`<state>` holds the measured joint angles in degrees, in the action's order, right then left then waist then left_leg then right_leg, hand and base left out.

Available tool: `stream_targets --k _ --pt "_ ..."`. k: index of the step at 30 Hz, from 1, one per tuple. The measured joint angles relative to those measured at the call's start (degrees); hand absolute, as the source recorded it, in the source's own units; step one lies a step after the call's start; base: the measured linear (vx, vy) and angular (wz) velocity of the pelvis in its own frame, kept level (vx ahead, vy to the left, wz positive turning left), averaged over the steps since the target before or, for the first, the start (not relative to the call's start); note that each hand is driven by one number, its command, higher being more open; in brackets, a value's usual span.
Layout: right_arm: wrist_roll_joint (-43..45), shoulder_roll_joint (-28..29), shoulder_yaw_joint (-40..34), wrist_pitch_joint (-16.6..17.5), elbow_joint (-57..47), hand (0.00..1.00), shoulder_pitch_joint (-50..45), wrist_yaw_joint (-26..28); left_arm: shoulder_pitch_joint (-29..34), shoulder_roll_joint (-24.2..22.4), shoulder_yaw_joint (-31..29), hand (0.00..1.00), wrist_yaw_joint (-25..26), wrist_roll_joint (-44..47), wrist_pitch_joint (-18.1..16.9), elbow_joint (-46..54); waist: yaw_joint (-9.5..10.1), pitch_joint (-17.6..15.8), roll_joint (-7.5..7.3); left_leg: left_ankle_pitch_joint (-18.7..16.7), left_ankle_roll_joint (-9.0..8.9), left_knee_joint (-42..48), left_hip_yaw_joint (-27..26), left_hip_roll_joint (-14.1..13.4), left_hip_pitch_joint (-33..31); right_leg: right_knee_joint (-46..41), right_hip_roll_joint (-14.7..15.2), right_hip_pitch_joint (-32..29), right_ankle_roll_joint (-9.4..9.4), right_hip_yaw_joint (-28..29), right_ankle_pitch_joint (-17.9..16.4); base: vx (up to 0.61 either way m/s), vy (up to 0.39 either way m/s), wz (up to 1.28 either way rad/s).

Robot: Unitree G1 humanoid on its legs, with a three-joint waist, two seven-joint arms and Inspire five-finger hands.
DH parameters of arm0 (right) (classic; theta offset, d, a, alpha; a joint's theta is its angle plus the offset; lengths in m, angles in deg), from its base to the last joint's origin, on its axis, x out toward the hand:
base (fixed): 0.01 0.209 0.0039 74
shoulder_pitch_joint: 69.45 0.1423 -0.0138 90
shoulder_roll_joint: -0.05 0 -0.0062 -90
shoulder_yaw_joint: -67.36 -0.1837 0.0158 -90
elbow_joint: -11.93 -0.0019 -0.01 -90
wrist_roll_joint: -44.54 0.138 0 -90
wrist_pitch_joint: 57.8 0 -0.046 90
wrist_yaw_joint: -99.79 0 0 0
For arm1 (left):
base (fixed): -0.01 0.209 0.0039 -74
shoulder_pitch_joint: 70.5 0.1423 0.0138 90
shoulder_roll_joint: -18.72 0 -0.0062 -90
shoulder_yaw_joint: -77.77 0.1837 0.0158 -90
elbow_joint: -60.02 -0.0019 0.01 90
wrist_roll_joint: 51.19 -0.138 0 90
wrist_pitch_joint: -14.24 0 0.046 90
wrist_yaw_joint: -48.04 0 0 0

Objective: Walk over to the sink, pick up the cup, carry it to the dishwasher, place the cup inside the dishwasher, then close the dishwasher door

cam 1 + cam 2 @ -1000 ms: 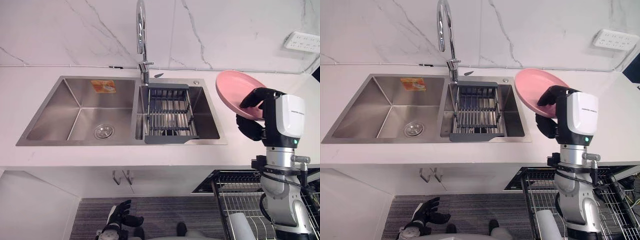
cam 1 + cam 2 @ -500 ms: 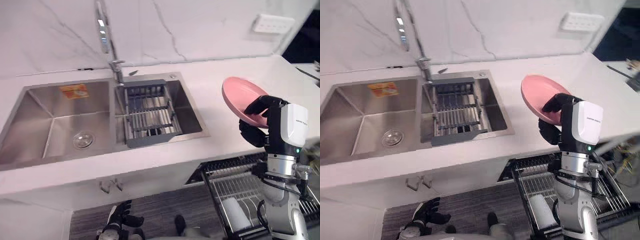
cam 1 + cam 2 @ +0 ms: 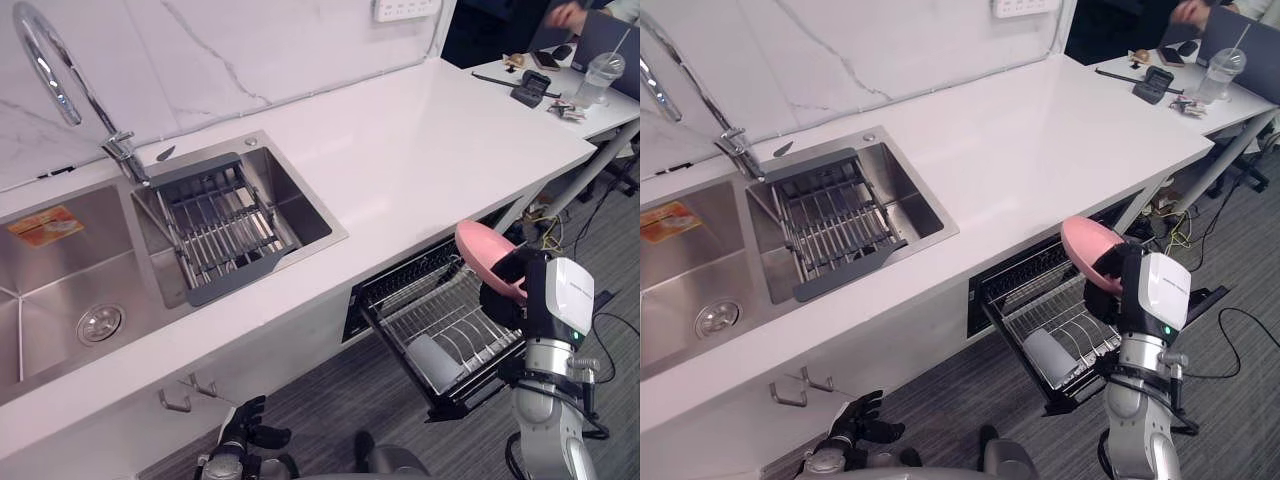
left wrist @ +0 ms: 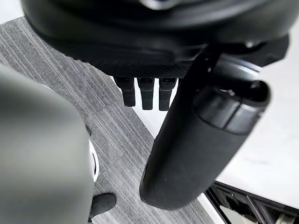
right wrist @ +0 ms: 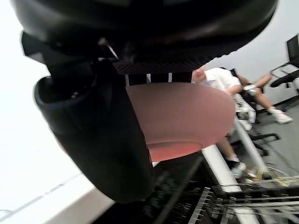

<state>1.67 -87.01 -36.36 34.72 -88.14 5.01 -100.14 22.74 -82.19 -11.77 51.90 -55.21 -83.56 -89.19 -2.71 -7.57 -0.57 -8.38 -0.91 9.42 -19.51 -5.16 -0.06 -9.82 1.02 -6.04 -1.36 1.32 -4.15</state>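
**Task object.** The pictures show a pink dish [image 3: 482, 255], not a cup. The dish is held on edge by the right hand [image 3: 512, 292]. In the eye views it sits over the inner right part of the pulled-out rack [image 3: 425, 310], well apart from the sink [image 3: 40, 290].

**Right hand.** The hand is closed on the dish. In the right wrist view the thumb [image 5: 100, 140] lies across the near face of the dish. The fingers pass behind its rim.

**Left hand.** The left hand [image 3: 246, 432] hangs low over the grey carpet floor [image 3: 330, 410], below the counter [image 3: 420, 150]. Its fingers [image 4: 147, 92] are relaxed and hold nothing.

**Dishwasher.** The dishwasher [image 3: 985, 290] is open under the counter, to the right of the sink. Its wire rack is drawn out over the floor. One pale grey item [image 3: 434, 362] lies in the rack near the front edge.

**Sink.** The sink has two basins.
- The right basin holds a dark drain tray [image 3: 215, 228].
- The left basin has a round drain [image 3: 100, 323] and an orange sticker [image 3: 44, 225].
- The faucet [image 3: 48, 68] rises behind the divider between the basins.

**Surroundings.** A desk [image 3: 600, 110] stands beyond the counter's far end. On it are a clear cup with a straw [image 3: 602, 76] and a dark object [image 3: 527, 88]. A seated person [image 5: 219, 78] appears in the right wrist view.
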Motion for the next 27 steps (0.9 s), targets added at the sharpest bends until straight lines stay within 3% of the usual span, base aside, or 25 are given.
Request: stream_targets --k 12,16,19,24,27 --pt "2.42 1.43 -2.38 0.03 8.34 0.30 -4.43 0.16 0.43 -0.45 -0.06 0.90 0.02 -0.23 -0.10 -1.07 -0.08 0.81 0.93 1.61 0.43 -3.25 2.18 1.75 2.14 4.24 1.06 2.80 -0.92 0.37 1.95 0.02 0.022 -0.02" --pt "5.72 0.64 -2.43 0.20 12.87 0.30 -3.00 0.75 0.43 -0.78 -0.20 0.90 -0.01 -0.19 -0.34 -0.99 0.20 0.19 1.85 1.80 0.58 -3.63 2.34 2.08 1.80 3.53 1.38 1.94 -1.03 0.41 1.98 -0.03 0.017 0.00" --pt "7.53 -1.28 -2.52 0.16 15.02 0.30 -0.59 0.97 0.40 -1.38 -0.69 0.90 -0.04 0.02 -0.53 0.12 0.24 -1.43 2.94 2.35 0.77 -3.44 2.26 2.26 -0.03 1.10 1.65 -0.98 -1.08 0.53 1.66 -0.07 -0.003 0.00" --pt "10.19 -1.69 -3.82 0.00 15.52 0.30 3.80 0.96 -0.28 -1.66 -0.54 0.90 0.00 1.16 -0.80 1.59 0.62 -4.71 2.91 2.52 0.87 -0.96 2.40 2.16 -3.77 -4.81 1.99 -6.41 -0.65 0.34 -0.52 -0.10 -0.047 0.05" --pt "12.40 -2.59 -4.10 -0.25 15.51 0.30 6.40 -0.05 -1.69 -1.49 0.00 0.90 0.09 2.10 -1.11 2.77 1.81 -7.50 2.87 1.92 0.81 2.09 2.42 1.53 -7.01 -7.55 1.92 -9.50 -0.56 0.03 -1.58 -0.08 -0.056 0.05"
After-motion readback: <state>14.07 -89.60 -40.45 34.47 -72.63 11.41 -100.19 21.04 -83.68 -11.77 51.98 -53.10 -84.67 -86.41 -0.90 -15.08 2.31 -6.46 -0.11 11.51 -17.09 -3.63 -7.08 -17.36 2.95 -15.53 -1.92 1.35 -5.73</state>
